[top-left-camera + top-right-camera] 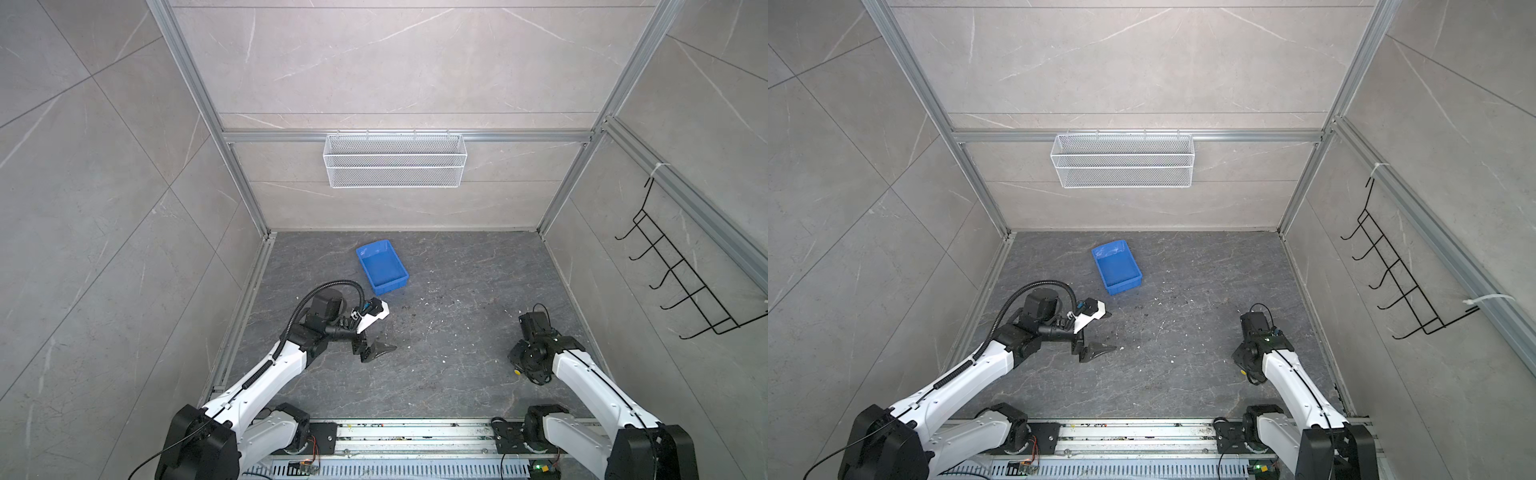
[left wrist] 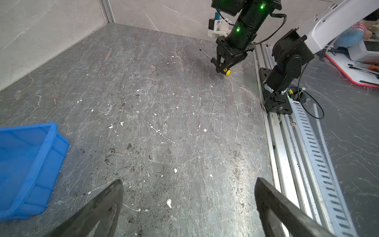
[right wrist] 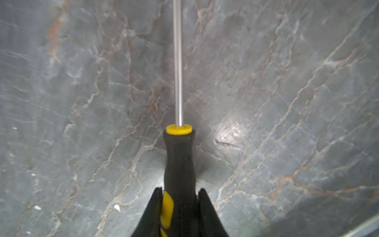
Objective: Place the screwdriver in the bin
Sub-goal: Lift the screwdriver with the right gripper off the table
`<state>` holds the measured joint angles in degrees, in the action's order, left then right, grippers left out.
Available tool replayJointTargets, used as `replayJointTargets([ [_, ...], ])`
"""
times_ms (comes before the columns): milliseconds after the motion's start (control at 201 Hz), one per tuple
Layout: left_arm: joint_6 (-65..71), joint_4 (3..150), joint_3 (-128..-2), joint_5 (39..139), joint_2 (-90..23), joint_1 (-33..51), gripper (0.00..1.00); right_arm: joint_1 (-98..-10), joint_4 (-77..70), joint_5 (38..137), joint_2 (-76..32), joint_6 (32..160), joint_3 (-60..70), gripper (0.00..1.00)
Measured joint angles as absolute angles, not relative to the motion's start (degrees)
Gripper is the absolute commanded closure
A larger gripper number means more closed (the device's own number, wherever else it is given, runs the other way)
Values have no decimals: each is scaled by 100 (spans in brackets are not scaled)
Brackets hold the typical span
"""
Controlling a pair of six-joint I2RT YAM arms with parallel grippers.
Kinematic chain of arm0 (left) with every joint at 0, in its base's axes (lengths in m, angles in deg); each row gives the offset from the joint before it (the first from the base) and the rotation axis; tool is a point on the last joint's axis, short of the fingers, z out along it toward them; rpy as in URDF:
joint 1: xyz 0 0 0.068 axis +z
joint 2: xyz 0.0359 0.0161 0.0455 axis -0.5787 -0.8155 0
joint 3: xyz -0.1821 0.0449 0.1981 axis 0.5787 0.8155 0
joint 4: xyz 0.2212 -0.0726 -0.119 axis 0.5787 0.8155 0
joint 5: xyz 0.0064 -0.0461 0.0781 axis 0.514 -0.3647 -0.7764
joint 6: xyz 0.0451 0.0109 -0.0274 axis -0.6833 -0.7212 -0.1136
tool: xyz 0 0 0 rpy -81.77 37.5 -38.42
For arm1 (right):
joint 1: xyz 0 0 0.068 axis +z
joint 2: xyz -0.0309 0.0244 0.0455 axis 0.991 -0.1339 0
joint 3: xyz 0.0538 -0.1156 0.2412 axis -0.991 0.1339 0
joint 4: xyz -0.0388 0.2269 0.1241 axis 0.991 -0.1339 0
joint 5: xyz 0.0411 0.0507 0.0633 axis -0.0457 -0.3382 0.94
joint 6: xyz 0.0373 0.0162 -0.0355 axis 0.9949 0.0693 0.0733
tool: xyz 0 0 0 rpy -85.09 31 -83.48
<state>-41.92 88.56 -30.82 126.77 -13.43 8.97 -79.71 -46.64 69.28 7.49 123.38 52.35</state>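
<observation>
The screwdriver (image 3: 179,160) has a black and yellow handle and a thin metal shaft pointing away over the grey floor. My right gripper (image 3: 180,189) is shut on the handle, one finger on each side. In the left wrist view the right gripper (image 2: 222,68) holds it low over the floor, with the screwdriver's yellow end (image 2: 227,72) showing. In both top views only that yellow end (image 1: 518,372) (image 1: 1241,372) shows under the right wrist. The blue bin (image 1: 382,266) (image 1: 1116,266) (image 2: 26,164) is empty, at the back left of the floor. My left gripper (image 1: 376,351) (image 1: 1096,351) (image 2: 189,180) is open and empty, in front of the bin.
A white wire mesh basket (image 1: 395,160) hangs on the back wall. A black hook rack (image 1: 681,270) is on the right wall. A metal rail (image 1: 415,436) runs along the front edge. White crumbs and dirt specks are scattered on the floor.
</observation>
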Motion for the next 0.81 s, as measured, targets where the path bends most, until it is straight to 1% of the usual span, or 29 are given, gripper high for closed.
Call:
replayJointTargets([
  [219,-4011,8670,-2881,12592,-1150,897,0,-7971,-4544,6904,657,11949,4905,100],
  [513,-3823,8589,-2796,12301,-917,897,0,-7965,-3936,7029,336,11475,4494,100],
  [806,-3539,8570,-2468,11731,-211,897,0,-7639,-3429,7142,-36,11022,3930,100],
])
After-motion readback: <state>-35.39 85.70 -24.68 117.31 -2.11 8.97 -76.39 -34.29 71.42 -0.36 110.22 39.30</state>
